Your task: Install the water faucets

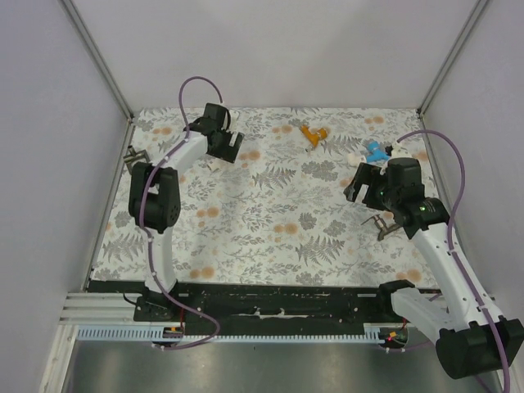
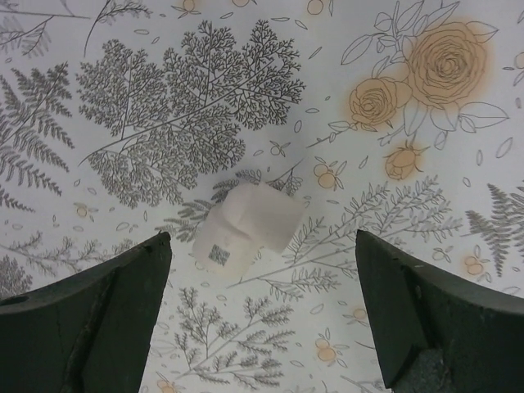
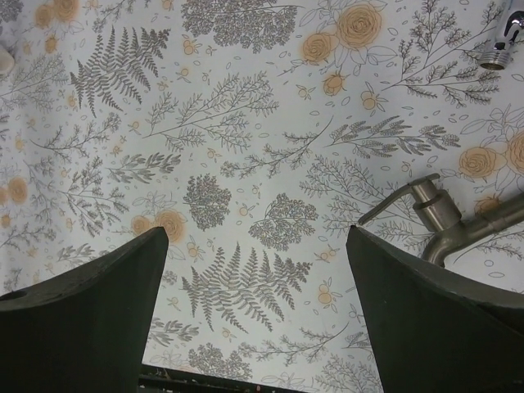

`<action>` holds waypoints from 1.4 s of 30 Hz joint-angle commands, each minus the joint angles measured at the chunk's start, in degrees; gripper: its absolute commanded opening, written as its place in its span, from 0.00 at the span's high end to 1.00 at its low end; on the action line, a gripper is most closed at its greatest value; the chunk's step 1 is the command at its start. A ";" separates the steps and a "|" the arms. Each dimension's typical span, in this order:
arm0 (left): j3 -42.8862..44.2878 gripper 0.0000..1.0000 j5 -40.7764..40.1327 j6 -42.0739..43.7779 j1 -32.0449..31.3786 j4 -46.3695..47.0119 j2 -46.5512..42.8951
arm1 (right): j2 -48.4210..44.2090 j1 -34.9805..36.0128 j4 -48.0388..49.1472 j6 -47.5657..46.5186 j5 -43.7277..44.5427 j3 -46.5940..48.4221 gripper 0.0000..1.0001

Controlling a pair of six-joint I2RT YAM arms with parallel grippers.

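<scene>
Both hands are released, jaws spread wide, gripping nothing. The left hand hangs over the far-left part of the flowered tabletop, and its wrist view shows why. A small white plastic piece, angled and printed with a tiny dark square, lies flat on the cloth in the gap between the fingers, touching neither. It reads as a line-up for a pick, with the jaws held wide so they can drop on either side. Whether that piece belongs to a tap cannot be told from here.

Now the taps. The orange faucet lies on its side near the far edge, to the right of the left hand and to the far left of the right hand, well apart from both. The blue faucet lies close beyond the right hand on its far side, near but not touching.

The right hand appears parked. Its wrist view shows only printed cloth between the fingers, and a dark metal lever lies just beside one of them. By the look of it, neither tap is being reached for yet, and installing has not begun.
</scene>
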 commanded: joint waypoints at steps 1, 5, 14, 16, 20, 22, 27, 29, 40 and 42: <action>10.24 0.03 3.67 10.34 1.02 -7.36 6.98 | -0.65 0.11 -1.26 -1.33 -1.19 2.46 0.02; 17.63 0.05 7.52 11.40 1.99 -13.77 12.79 | -0.38 0.11 -3.72 -2.56 0.74 4.22 0.02; 20.29 0.15 5.61 8.51 2.51 -18.36 17.46 | -0.21 0.11 -6.01 -4.23 3.91 5.45 0.02; 20.20 0.22 5.61 7.19 2.52 -18.80 17.28 | -0.29 0.02 -6.18 -4.76 4.61 5.45 0.02; 18.45 0.43 5.52 4.38 2.69 -19.15 15.71 | -0.12 0.11 -6.18 -5.37 5.67 5.63 0.02; 16.43 0.52 5.52 1.75 2.78 -18.19 14.30 | -0.03 0.11 -6.01 -5.64 5.93 5.80 0.02; 7.56 0.62 0.79 -12.64 2.78 -16.78 7.20 | 0.94 0.02 -5.75 -5.82 7.25 5.80 0.02; 0.63 0.69 -0.63 -18.88 2.69 -14.94 2.46 | 1.46 0.11 -5.22 -5.38 8.39 5.45 0.02; -34.01 0.90 -2.92 -38.34 2.69 -6.06 -27.52 | 4.45 0.11 -0.73 0.41 18.06 1.67 0.02; -37.44 0.92 -2.74 -40.35 2.78 -5.53 -32.27 | 6.82 -0.07 -1.52 1.74 18.50 2.55 0.02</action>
